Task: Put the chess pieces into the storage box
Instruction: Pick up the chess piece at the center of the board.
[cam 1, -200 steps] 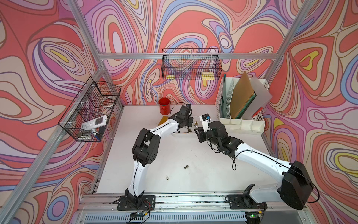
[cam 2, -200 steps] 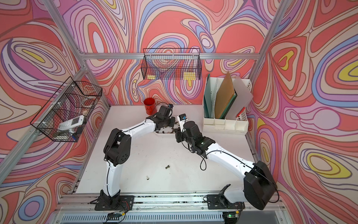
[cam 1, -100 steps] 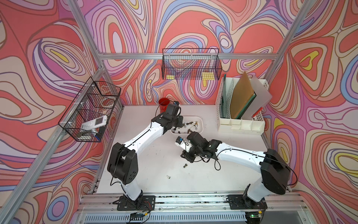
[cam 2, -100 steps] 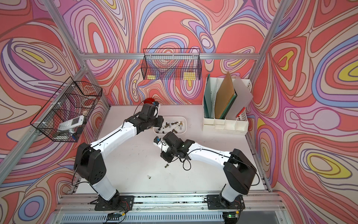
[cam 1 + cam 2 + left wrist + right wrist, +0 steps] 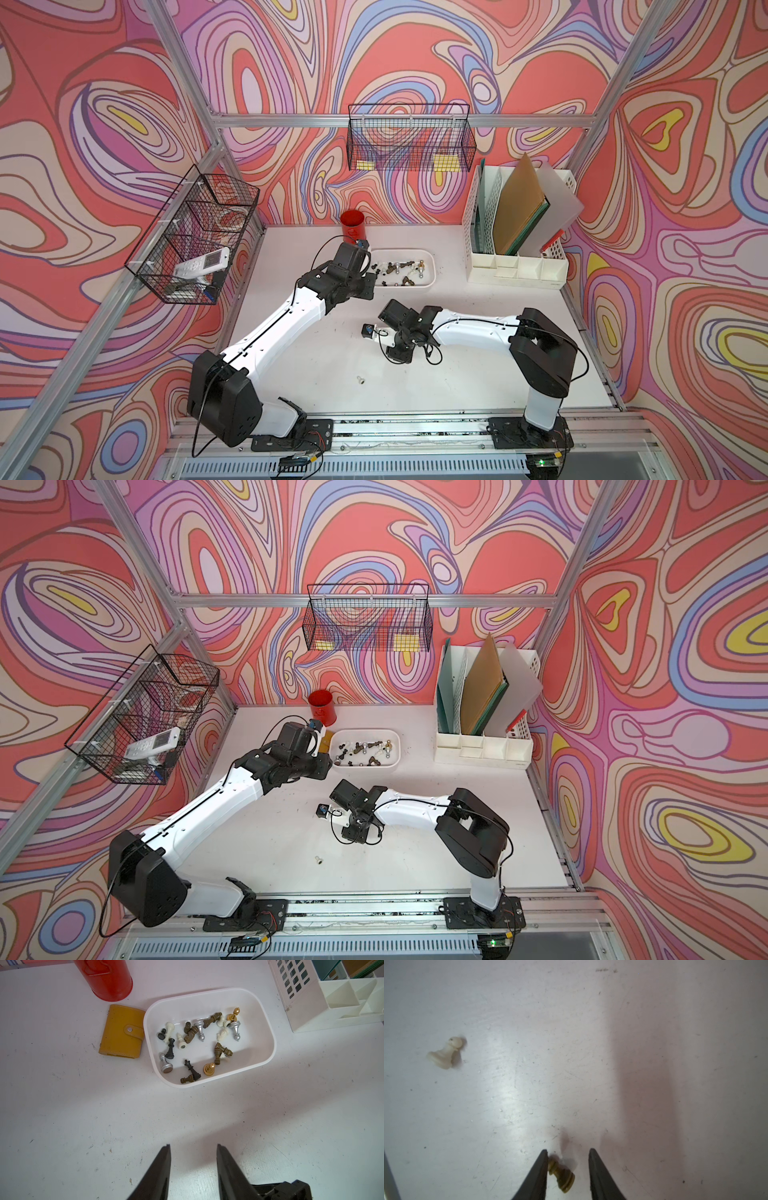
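Top views: in both, the storage box sits on the white surface with the chess pieces inside. A pale pawn lies alone, well apart from the box, toward my bases.

Left wrist: my left claw stands part open and empty near the box. A yellow wallet lies just beside the box.

Right wrist: my right claw is parted around an olive pawn lying on its side, touching one jaw and clear of the other.

- Left gripper: jaws spread apart, tilted downward; left arm stretched long behind it.
- Right gripper: jaws apart, pointing steeply down; right arm bent sharply behind it.
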Motion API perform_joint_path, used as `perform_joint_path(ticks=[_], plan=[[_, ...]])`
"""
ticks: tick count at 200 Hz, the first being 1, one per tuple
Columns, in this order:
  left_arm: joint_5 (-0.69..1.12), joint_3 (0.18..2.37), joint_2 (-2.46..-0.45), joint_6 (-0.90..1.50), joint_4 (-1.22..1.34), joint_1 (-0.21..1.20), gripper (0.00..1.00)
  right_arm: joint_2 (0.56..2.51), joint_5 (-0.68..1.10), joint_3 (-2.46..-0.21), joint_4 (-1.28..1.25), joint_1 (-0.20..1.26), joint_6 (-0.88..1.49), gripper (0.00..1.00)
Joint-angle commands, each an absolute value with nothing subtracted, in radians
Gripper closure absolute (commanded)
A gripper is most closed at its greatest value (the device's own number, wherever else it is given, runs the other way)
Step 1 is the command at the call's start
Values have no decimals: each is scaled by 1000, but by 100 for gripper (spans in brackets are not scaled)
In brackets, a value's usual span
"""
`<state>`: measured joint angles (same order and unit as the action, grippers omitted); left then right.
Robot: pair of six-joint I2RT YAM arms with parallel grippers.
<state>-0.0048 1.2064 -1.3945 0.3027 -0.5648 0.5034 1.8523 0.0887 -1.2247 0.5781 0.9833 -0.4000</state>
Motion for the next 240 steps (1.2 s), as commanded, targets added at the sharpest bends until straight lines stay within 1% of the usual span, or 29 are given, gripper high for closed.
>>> perform_joint_path(ticks=[1,23,51,106,134,187,206,240], plan=[[-4,1192,-1350,287,-595,498,58,1874,119,-1241,668,986,-438,65],[-7,1189,-1333,284,-593,498,58,1882,151,-1247,686,986,-430,64],[-12,1192,-1323,281,-594,498,58,1900,88,-1246,692,986,-425,64],[-22,1175,-1307,280,-581,497,58,1926,64,-1248,687,986,-420,64],[-25,1172,-1307,281,-583,496,58,1942,78,-1250,701,986,-414,72],[-32,1167,-1289,281,-581,497,58,1943,103,-1247,723,986,-382,81],[-32,1167,-1284,283,-583,498,58,1943,97,-1247,718,986,-370,86],[-32,1150,-1270,297,-571,497,58,1899,105,-1245,643,980,-333,90]])
